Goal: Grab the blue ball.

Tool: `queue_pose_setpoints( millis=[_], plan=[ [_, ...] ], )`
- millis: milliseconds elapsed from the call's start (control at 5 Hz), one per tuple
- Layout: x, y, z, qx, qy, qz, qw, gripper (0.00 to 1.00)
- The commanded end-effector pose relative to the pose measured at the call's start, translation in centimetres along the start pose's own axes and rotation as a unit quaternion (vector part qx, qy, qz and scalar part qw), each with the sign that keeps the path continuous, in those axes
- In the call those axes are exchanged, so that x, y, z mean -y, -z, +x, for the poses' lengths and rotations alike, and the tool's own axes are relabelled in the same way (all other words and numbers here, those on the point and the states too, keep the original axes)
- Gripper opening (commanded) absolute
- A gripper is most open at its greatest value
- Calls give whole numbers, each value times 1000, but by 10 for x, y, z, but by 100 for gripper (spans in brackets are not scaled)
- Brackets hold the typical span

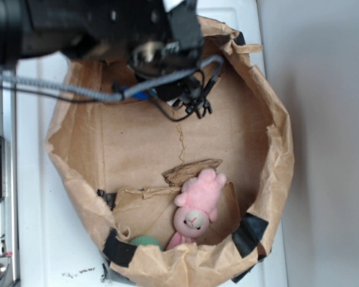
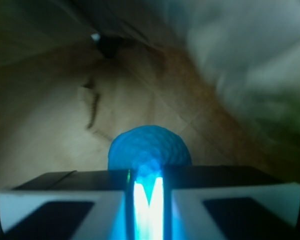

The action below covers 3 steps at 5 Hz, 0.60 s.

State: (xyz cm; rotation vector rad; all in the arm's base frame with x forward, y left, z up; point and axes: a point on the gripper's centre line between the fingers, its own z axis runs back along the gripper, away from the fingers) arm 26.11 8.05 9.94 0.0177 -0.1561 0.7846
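In the wrist view the blue ball (image 2: 150,144) is a textured teal-blue sphere sitting right at the tips of my gripper (image 2: 149,176). The two fingers stand close together with the ball pinched between them, and its blue shows through the narrow gap. From the exterior view, my gripper (image 1: 167,89) hangs inside the far side of the brown paper bag (image 1: 275,149), just above its floor. There the arm and cables hide nearly all of the ball.
A pink plush bunny (image 1: 197,206) lies at the bag's near side, with a green ball (image 1: 145,241) beside it under the rim. A torn paper flap (image 1: 191,170) rises from the bag floor. Crumpled walls with black tape (image 1: 249,233) ring the space. The bag stands on a white surface (image 1: 30,197).
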Motion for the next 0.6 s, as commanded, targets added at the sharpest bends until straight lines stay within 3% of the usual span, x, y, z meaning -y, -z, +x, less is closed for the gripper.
queue_pose_setpoints(
  millis=[0, 200, 400],
  plan=[
    [-26, -53, 26, -1, 30, -42, 999, 0],
    [-28, -53, 28, -2, 64, -44, 997, 0],
    [-28, -53, 28, -2, 64, -44, 997, 100]
  ],
)
